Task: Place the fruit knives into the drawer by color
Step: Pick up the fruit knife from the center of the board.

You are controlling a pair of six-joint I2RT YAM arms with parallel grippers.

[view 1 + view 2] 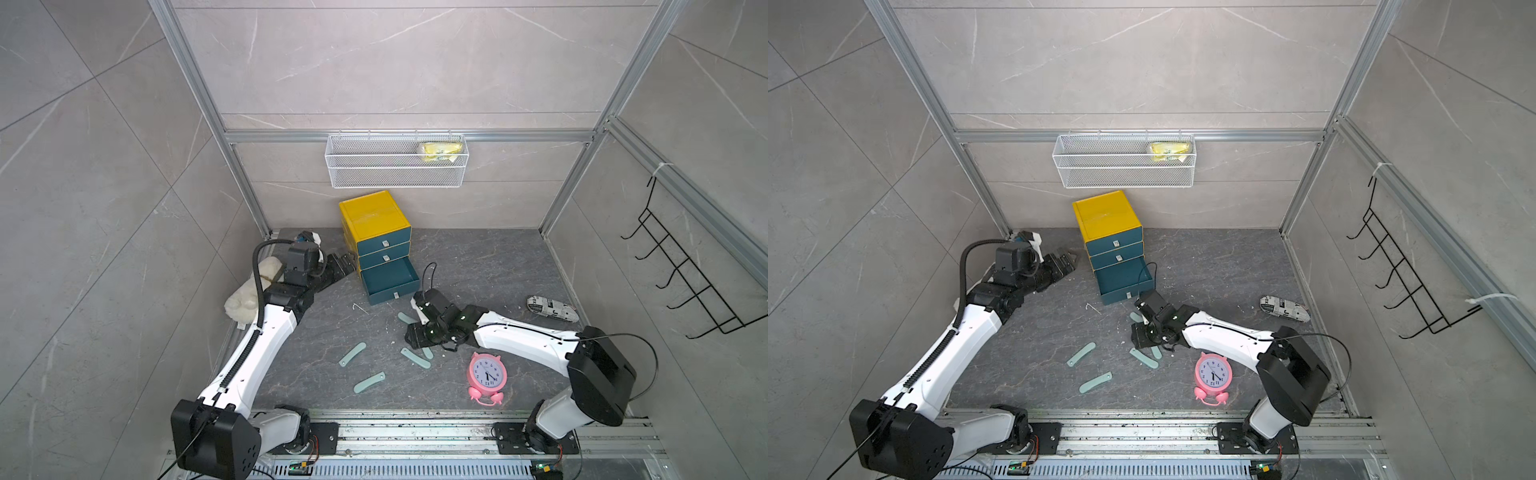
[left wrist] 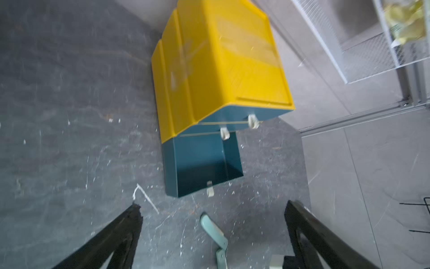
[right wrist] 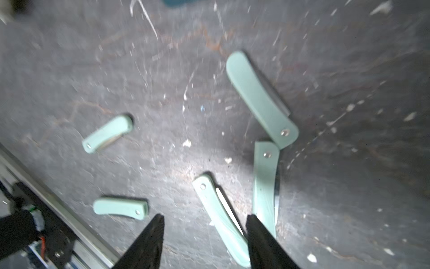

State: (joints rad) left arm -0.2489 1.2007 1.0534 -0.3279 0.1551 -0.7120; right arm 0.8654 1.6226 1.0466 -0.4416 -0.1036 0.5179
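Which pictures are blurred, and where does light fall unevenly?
Left wrist view: the yellow cabinet is smeared by motion blur. Right wrist view: the mint fruit knives look soft, with a bright patch on the table. Both top views: sharp.

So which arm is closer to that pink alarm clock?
Right. The right arm reaches past the clock, just behind it, to the teal knives; the left arm stretches to the side of the yellow cabinet, far across the table.
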